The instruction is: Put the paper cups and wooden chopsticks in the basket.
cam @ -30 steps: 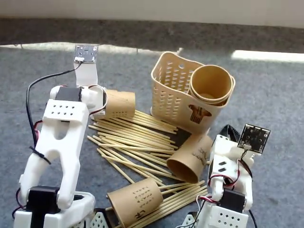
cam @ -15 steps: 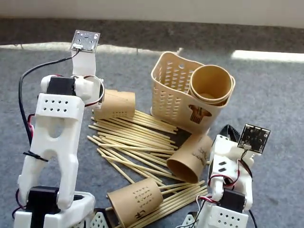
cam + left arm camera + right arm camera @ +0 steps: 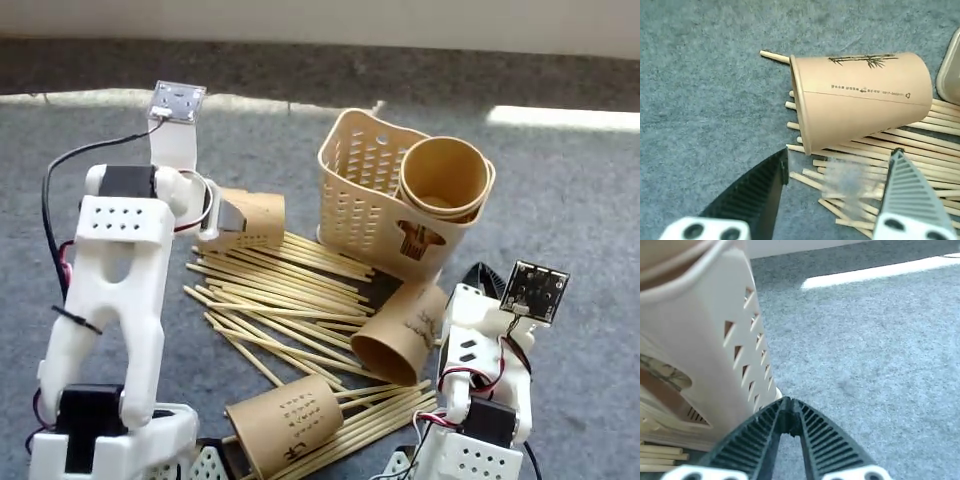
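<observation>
The left gripper [image 3: 840,160] has its jaws spread wide with nothing between them. Directly under the gap lie the wooden chopsticks [image 3: 910,145], a loose pile running crosswise to the fingers. Just past the fingertips, a paper cup [image 3: 860,100] lies on its side across the sticks. Its open rim is toward the black finger and its base toward the pale one. Beyond the base, a corner of the basket [image 3: 954,65] shows.

The right gripper [image 3: 789,407] has its fingers pressed together, holding nothing. The perforated basket wall rises close beside its tips, but I cannot tell whether they touch. Grey carpet [image 3: 880,340] stretches beyond.

From above, a second cup [image 3: 400,330] lies on its side next to the right arm, between it and the basket. A third cup [image 3: 285,425] lies on the sticks between the two arm bases. Farther off, nested cups [image 3: 443,178] already sit in the basket.
</observation>
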### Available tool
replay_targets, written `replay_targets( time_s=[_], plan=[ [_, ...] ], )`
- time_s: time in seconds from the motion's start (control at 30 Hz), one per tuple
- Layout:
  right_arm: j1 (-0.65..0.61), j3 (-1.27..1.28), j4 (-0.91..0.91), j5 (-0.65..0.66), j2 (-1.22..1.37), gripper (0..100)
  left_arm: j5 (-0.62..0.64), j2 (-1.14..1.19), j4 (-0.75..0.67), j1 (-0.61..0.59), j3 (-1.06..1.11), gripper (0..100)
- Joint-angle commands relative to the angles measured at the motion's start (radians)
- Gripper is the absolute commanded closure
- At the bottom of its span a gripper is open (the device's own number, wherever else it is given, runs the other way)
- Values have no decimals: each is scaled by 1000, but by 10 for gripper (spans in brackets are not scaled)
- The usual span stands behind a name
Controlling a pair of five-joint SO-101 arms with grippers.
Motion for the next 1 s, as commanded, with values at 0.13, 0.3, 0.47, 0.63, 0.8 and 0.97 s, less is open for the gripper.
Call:
replay_targets(
  time_s=[0.13, 0.3, 0.47, 0.63, 0.8, 0.97],
  plan=[
    [-10, -7, -22, 11, -5, 988, -61, 222, -37, -8, -101, 694],
    [-10, -7, -22, 11, -5, 988, -155, 329, -29, 42, -168, 698],
    [-10, -7, -22, 11, -5, 988, -212, 343, -29, 73, -171, 745],
    [-10, -7, -22, 11, -5, 988, -249, 343, -29, 74, -168, 819],
    [-10, -7, -22, 12, -5, 988, -261, 343, -29, 74, -165, 858],
    [-10, -7, -22, 12, -5, 988, -258, 341, -29, 81, -171, 931]
  ],
)
